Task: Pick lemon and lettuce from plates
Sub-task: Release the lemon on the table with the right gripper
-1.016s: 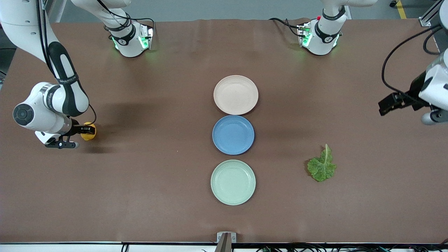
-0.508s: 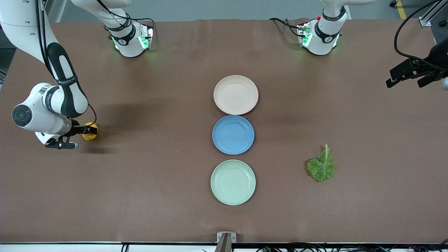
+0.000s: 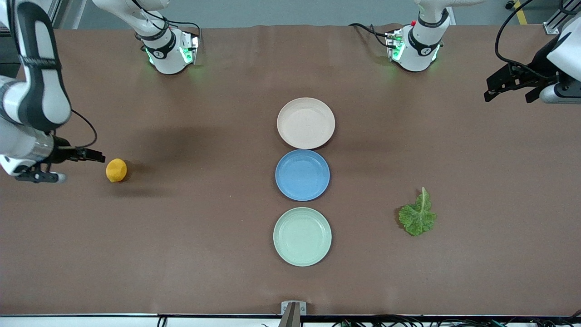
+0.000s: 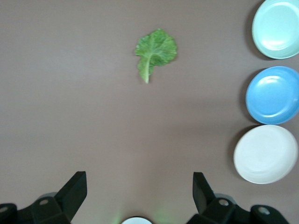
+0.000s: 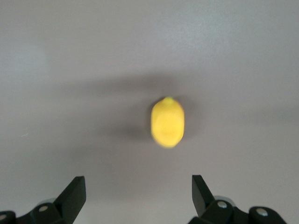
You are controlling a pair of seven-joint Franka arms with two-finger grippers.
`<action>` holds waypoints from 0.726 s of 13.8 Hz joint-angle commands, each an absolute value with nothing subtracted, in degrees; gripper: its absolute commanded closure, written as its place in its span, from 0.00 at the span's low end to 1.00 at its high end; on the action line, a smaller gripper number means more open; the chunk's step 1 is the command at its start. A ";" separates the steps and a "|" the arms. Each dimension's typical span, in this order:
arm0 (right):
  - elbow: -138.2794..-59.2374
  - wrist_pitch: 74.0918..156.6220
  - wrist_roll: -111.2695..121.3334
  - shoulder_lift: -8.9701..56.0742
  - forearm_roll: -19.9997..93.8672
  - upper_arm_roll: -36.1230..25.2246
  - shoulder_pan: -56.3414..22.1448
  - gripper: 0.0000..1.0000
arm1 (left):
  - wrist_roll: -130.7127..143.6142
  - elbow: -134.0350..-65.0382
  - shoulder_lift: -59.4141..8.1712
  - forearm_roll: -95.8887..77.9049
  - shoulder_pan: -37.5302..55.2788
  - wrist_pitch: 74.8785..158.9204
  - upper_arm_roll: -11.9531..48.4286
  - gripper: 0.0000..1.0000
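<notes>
Right gripper (image 3: 93, 156) now clear of the lemon (image 3: 116, 170), fingers spread, empty, hanging over bare table at the right arm's end; a second ago it sat at the fruit. Lemon rests alone on the table (image 3: 204, 227). Three plates in mid-table, beige (image 3: 305, 122), blue (image 3: 302, 175), green (image 3: 302, 236), all empty. Lettuce (image 3: 418, 215) lies flat toward the left arm's end. Left gripper (image 3: 504, 86) spread, empty, pulled up near the table edge. Both items off plates: task looks done.
</notes>
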State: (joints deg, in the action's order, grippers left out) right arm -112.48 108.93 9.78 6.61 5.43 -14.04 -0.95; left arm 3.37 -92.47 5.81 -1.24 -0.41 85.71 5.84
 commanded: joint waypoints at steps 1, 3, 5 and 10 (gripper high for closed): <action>-110.76 100.93 2.84 -0.51 5.62 -12.57 -3.59 0.00 | 3.25 -95.10 7.91 0.79 0.61 88.15 5.98 0.00; -106.20 94.69 -0.43 -2.28 5.28 -12.66 -6.75 0.00 | 3.25 -95.01 8.09 0.88 0.88 89.38 5.98 0.00; -100.40 89.23 -3.50 -2.37 4.92 -12.66 -9.57 0.00 | 2.90 -95.01 8.35 1.23 0.70 89.82 5.98 0.00; -92.13 87.27 -3.69 -1.93 2.03 -12.66 -10.46 0.00 | 2.72 -96.24 9.93 1.41 0.62 89.74 6.15 0.00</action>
State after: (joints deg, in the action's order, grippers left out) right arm -95.64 88.32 -3.09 -2.87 3.94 -12.46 -10.43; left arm 3.33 -93.95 7.41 0.01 0.67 88.87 5.89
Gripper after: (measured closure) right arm 0.000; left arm 0.000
